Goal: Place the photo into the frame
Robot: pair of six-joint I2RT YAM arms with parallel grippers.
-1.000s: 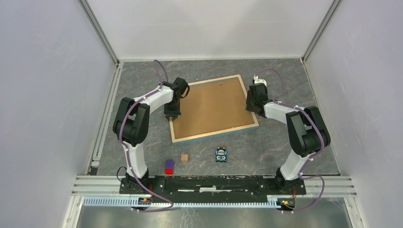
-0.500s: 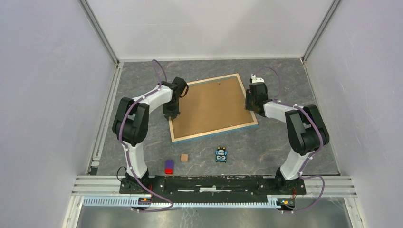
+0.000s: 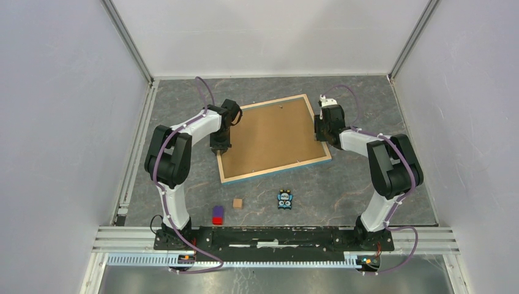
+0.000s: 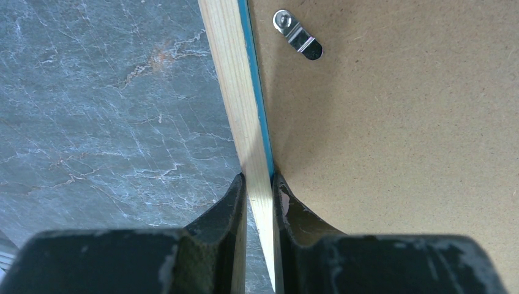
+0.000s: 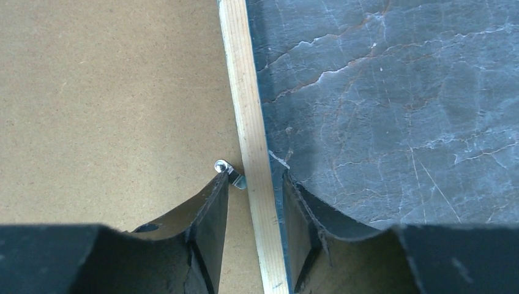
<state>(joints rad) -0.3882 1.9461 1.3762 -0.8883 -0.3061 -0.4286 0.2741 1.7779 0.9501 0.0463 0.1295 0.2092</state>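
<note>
The frame point(image 3: 276, 169) lies face down on the grey table, its light wood rim around a brown backing board point(image 3: 269, 135). The photo is hidden. My left gripper point(image 3: 220, 146) is shut on the frame's left rim; in the left wrist view its fingers point(image 4: 258, 177) press both sides of the wooden rim point(image 4: 235, 79). My right gripper point(image 3: 322, 130) straddles the right rim point(image 5: 242, 79) with its jaws open point(image 5: 256, 174). Its inner fingertip touches a small metal clip point(image 5: 238, 180) on the board, with a gap to the rim.
A second metal clip point(image 4: 298, 41) sits on the board near the left rim. In front of the frame lie a small wooden cube point(image 3: 237, 203), a red and purple block point(image 3: 217, 214) and a small blue toy point(image 3: 285, 199). White walls enclose the table.
My right gripper has slid a little farther back along the right rim and its jaws have widened slightly. The frame's right side shifted slightly left. The left gripper holds still.
</note>
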